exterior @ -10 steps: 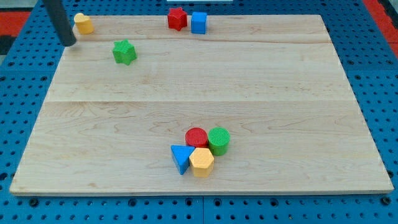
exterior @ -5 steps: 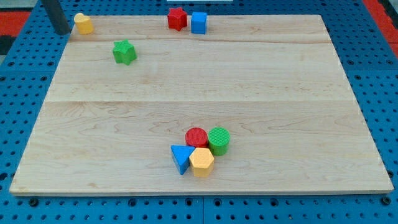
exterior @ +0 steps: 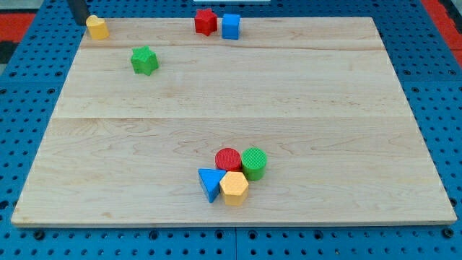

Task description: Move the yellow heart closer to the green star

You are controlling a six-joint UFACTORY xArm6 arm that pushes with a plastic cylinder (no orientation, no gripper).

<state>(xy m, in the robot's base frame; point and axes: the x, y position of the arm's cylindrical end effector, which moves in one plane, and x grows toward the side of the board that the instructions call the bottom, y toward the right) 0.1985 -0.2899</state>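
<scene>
The yellow heart [exterior: 97, 27] sits at the board's top left corner. The green star [exterior: 144, 60] lies below and to the right of it, a short gap apart. My tip [exterior: 79, 21] is at the view's top left, just left of and slightly above the yellow heart, close to it; I cannot tell whether it touches. Only the rod's lowest part shows at the top edge of the view.
A red star [exterior: 206, 22] and a blue cube [exterior: 230, 26] stand side by side at the top middle. A red cylinder [exterior: 228, 159], green cylinder [exterior: 254, 162], blue triangle [exterior: 210, 183] and yellow hexagon [exterior: 234, 188] cluster near the bottom middle. The wooden board [exterior: 325, 108] lies on a blue pegboard.
My tip has moved up along the board's left edge, from below-left of the yellow heart to just left of and above it. No block has moved.
</scene>
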